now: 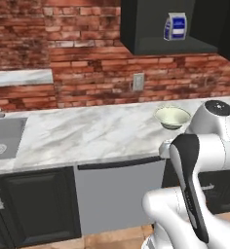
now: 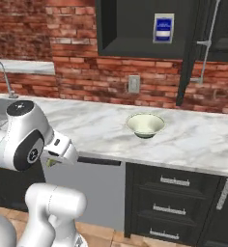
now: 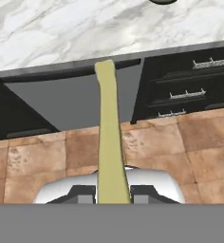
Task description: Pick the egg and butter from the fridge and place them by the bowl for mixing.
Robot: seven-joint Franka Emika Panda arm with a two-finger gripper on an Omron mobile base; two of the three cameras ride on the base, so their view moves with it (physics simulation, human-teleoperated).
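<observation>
A long pale yellow stick of butter [image 3: 109, 133] runs up the middle of the hand view, and my gripper [image 3: 113, 194] is shut on its near end. The hand hangs in front of the counter edge, over the brown floor tiles. In the right base view the gripper [image 2: 53, 159] sits at the end of the folded arm, with a bit of yellow-green below it. The off-white bowl [image 1: 172, 116] [image 2: 145, 124] stands on the marble counter [image 1: 87, 131], beyond the hand. The fridge is out of view, and no egg can be seen.
A sink [image 1: 5, 138] with a faucet [image 2: 2, 72] lies at the counter's left. Above the bowl, an open dark cabinet holds a blue-white carton [image 1: 175, 26] [image 2: 163, 28]; its door [image 2: 191, 58] swings out. Below are a grey dishwasher front [image 1: 119, 194] and black drawers [image 2: 174, 207].
</observation>
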